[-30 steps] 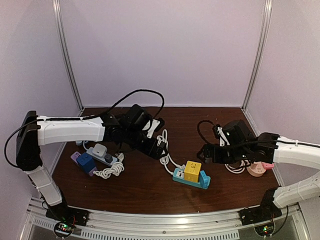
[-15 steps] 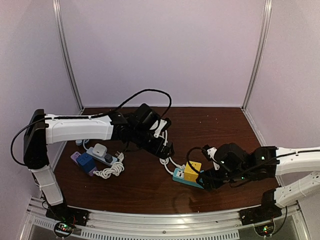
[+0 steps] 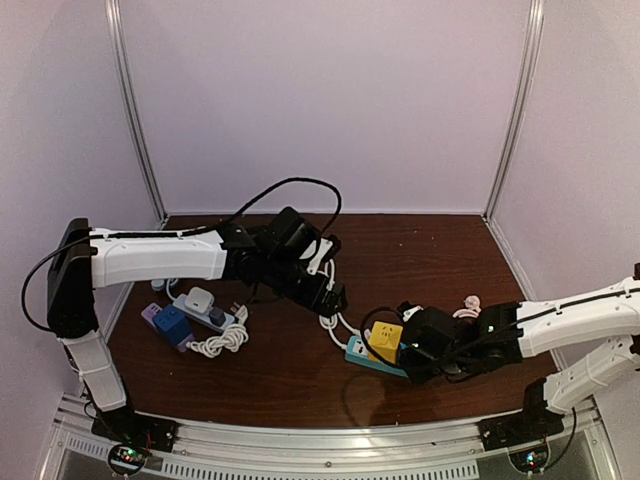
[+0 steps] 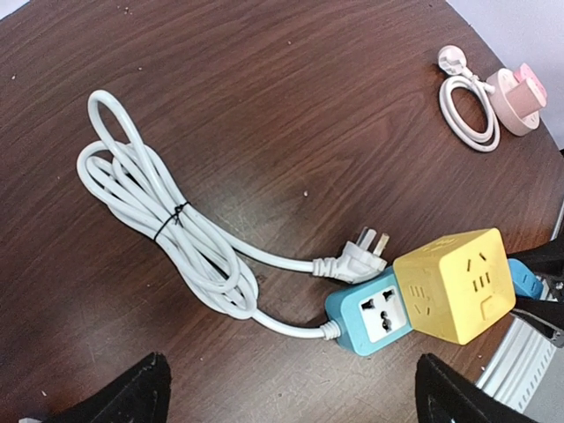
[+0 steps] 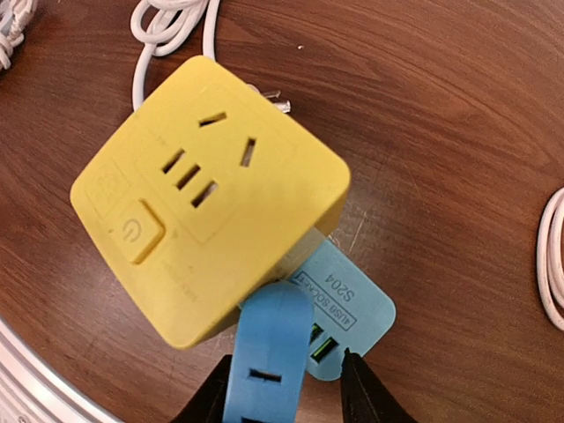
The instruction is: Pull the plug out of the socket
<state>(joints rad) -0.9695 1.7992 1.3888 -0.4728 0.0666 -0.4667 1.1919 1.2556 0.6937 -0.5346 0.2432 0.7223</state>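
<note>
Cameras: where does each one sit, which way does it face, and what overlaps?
Top external: above and behind the bases, looking down on the table; left arm and right arm show.
Left wrist: on the left arm, looking down at the white cord, yellow cube and blue power strip; own fingers at the bottom corners.
Right wrist: close above the cube, facing down; own fingers flank the strip's end.
Shared: all three see the cube on the strip.

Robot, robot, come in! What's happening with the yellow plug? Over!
Left hand open, hovering. Right hand closing on end of blue plastic power strip. Yellow cube-shaped plastic plug still seated on strip. Nothing above it, over.
</note>
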